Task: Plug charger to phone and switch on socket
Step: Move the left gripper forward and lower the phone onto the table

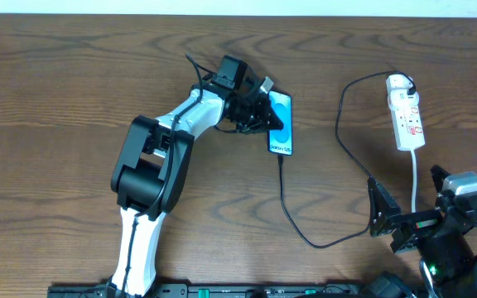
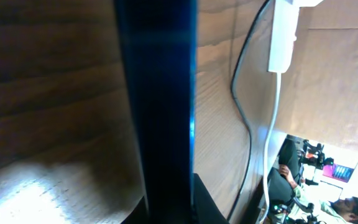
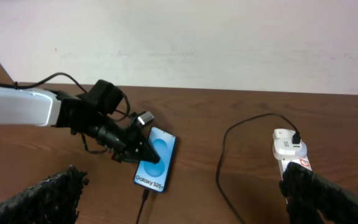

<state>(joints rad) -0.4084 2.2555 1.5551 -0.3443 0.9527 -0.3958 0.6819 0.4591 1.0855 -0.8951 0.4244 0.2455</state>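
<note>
The phone (image 1: 282, 132) is held just above the wooden table with its blue screen up; it also shows in the right wrist view (image 3: 158, 160). My left gripper (image 1: 263, 113) is shut on its left edge, and in the left wrist view the phone (image 2: 160, 93) stands as a dark blue bar between the fingers (image 2: 166, 210). The charger cable (image 1: 286, 207) runs from the phone's bottom edge, where its plug tip looks inserted, loops right and up to the socket (image 1: 406, 116). My right gripper (image 1: 387, 222) is open and empty near the front right, its fingers wide apart (image 3: 185, 202).
The socket's white cord (image 1: 416, 178) runs down toward the right arm's base. The socket (image 3: 288, 146) sits just ahead of my right finger, with the cable (image 3: 222, 162) looping between it and the phone. A pale wall stands behind the table.
</note>
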